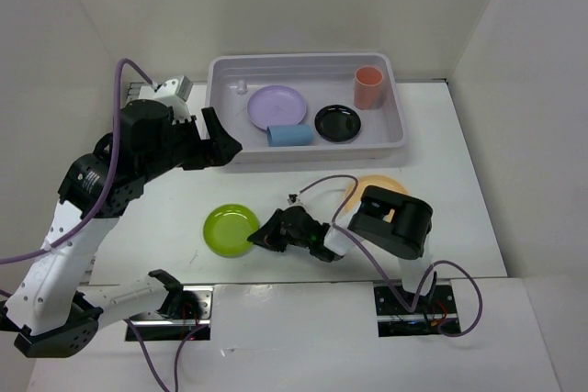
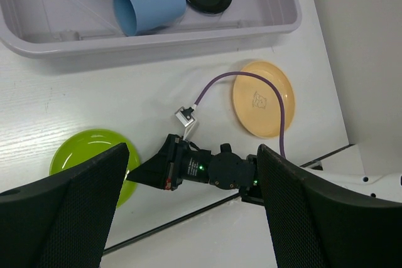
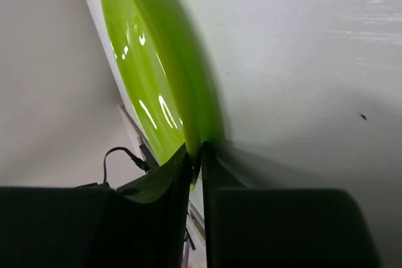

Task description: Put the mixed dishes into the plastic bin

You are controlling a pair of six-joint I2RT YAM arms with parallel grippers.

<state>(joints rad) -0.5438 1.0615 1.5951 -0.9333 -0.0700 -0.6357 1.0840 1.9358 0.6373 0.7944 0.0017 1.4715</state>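
Lime-green small round plastic plate (image 1: pixel 230 229) flat on white table (image 1: pixel 459 208), well apart from pale grey plastic bin (image 1: pixel 322 152). Probably light, stiff, slick; thin rim best hold. Right gripper (image 1: pixel 261 239) pinches plate rim: contact plain in right wrist view, unclear from top. Left gripper (image 1: pixel 223 146) spread beside bin corner.

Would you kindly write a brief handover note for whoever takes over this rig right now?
Left gripper: open, empty, by the near left corner of the bin.
Right gripper: shut on the rim of the lime green plate, which lies on the table.
Done: lavender plate, black plate, blue cup (on its side) and salmon cup are in the bin.
Left: lime green plate, then orange-yellow plate.
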